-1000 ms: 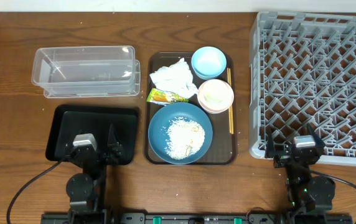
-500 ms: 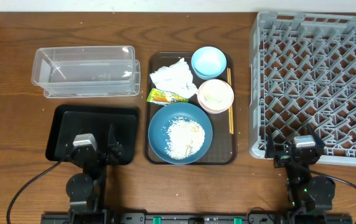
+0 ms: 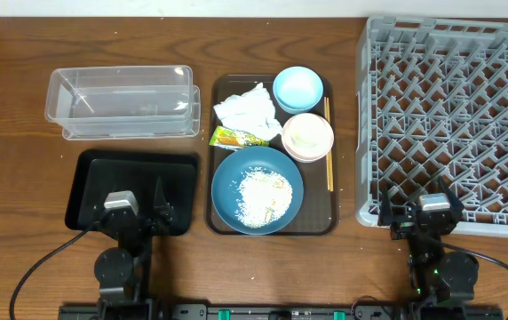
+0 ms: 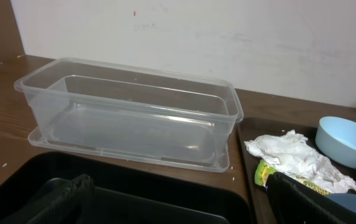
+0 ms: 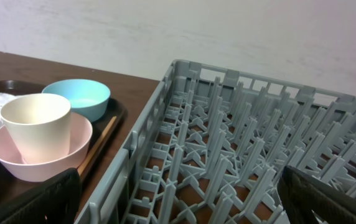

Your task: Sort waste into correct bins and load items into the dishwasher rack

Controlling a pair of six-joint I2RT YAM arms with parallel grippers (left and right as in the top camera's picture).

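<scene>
On the brown serving tray (image 3: 332, 215) lie a crumpled tissue (image 3: 247, 109), a green-and-yellow wrapper (image 3: 236, 137) and a dark-blue bowl (image 3: 229, 182) holding rice (image 3: 261, 196). Beside them are a light-blue bowl (image 3: 297, 88), a pink bowl (image 3: 307, 147) with a white cup (image 5: 36, 121) in it, and chopsticks (image 3: 328, 147). The clear tub (image 3: 123, 102) stands at the far left, the black tray (image 3: 94, 173) in front of it. My left gripper (image 3: 138, 206) hovers open over the black tray's near edge. My right gripper (image 3: 421, 213) is open at the grey rack's (image 3: 454, 116) near left corner.
The rack fills the right side of the table up to its far edge. A narrow strip of bare wood separates the serving tray from the rack and from the black tray. Both arm bases sit at the table's front edge.
</scene>
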